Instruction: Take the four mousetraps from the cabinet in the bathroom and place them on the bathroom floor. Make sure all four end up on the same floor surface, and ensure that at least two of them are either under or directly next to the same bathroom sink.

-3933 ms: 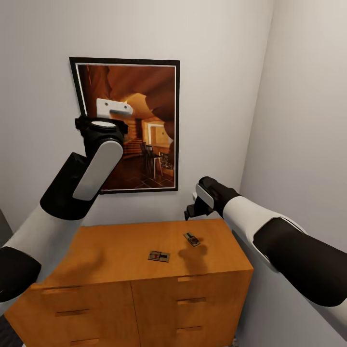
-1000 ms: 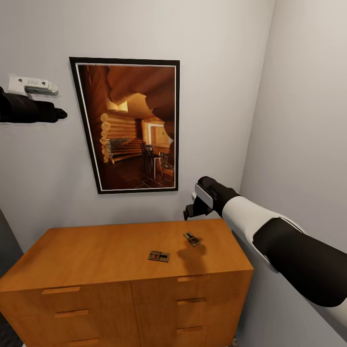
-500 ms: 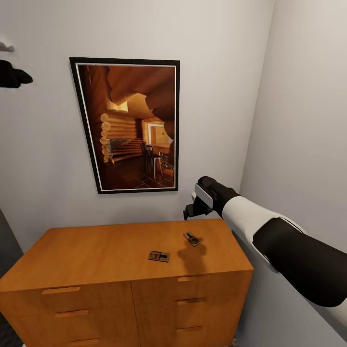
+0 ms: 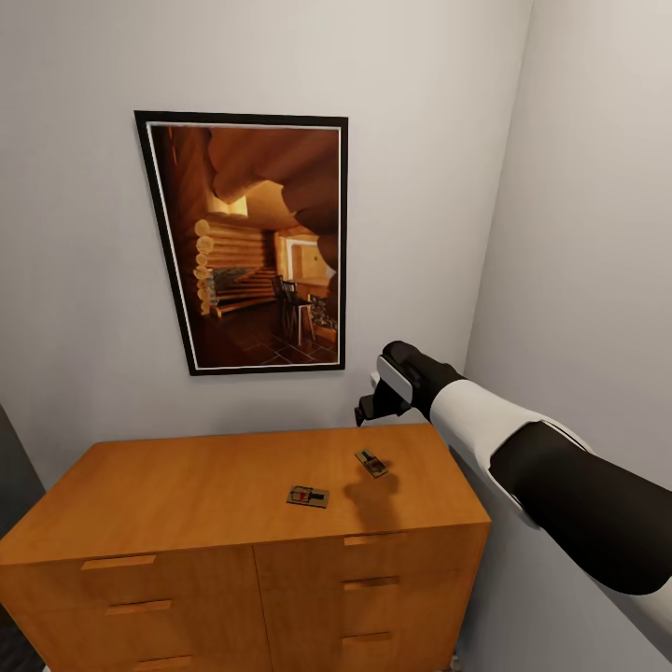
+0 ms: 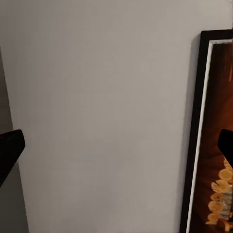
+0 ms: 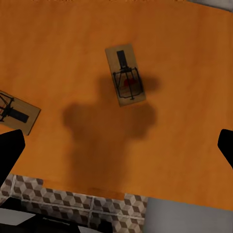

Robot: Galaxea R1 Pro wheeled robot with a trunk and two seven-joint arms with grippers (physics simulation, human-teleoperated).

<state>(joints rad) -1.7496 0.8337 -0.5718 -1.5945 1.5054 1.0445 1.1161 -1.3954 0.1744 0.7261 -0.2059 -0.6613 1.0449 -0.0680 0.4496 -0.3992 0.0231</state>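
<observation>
The right tool [image 4: 367, 412] is hovering above the rear right part of the cabinet [image 4: 187, 485], its fingertips [image 6: 10, 149] showing spread wide apart at the two edges of the right wrist view, so it is standing open and holding nothing. It is pointing down at the cabinet's flat top, which is serving as the surface, and is casting a dark shadow there; this looks like a pose for lining up a grasp of a trap. Almost straight beneath it one mousetrap [image 4: 371, 462] is lying flat with its wire parts up, slightly skewed to the cabinet edges. A second mousetrap [image 4: 307, 497] is lying flat nearer the front edge, apart from the first and off to the robot's left. Two traps are in sight on the top; the sink is nowhere in these pictures. Past the cabinet's edge in the right wrist view, a strip of the bathroom floor [image 6: 73, 204] with its cube-pattern tiles is showing below, where the traps are meant to end up. The left tool [image 5: 121, 150] is facing a bare grey wall [image 5: 102, 111] beside the dark frame of the log-cabin picture [image 4: 252, 243], its fingertips also wide apart and empty, apparently held out of the way.
</observation>
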